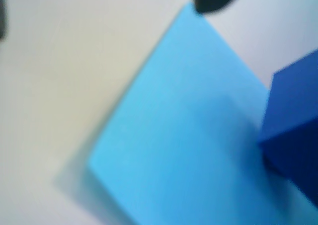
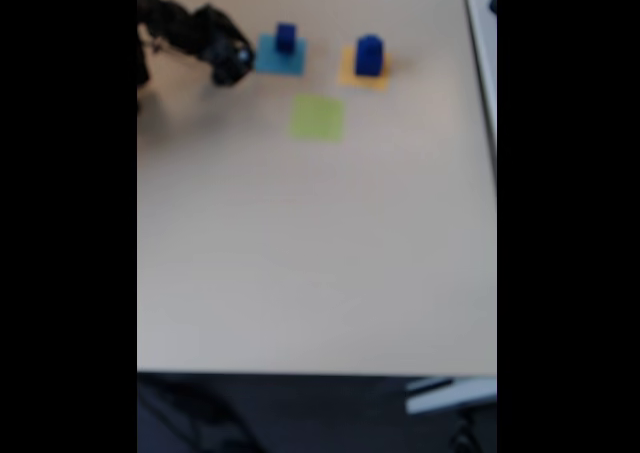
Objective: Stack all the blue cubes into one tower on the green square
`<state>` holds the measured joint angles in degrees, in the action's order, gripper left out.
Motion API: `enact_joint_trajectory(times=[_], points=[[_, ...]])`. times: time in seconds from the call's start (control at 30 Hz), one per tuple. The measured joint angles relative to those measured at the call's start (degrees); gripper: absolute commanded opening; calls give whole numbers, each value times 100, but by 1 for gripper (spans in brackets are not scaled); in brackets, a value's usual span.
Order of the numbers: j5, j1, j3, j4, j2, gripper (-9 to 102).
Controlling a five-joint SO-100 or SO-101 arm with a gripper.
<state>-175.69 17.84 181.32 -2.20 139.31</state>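
Blue cubes (image 2: 286,39) (image 2: 369,54) stand upright on separate squares, green square (image 2: 318,117) bare.

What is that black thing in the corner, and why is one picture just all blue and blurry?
The black thing is a small robot arm sitting on a pale table. At its end is a gripper, like two fingers for picking things up. The picture is too fuzzy to tell if it is open or shut, but nothing seems to be in it.

The fixed view comes from a camera that stands still and looks across the whole table. You can see three flat paper squares: a light-blue square, an orange-yellow square and a green square. A dark-blue cube stands on the light-blue square and another on the orange-yellow one. The green square has nothing on it.

The blurry picture comes from a camera riding on the arm, so it is very close. That is why the light-blue square and the cube look huge.
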Motion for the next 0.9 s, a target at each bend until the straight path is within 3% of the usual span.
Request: enact_joint_trajectory(times=[0.63,0.9], points=[[0,0,-53,-26,0,20],[0,-149,-527,-1143,378,20]])
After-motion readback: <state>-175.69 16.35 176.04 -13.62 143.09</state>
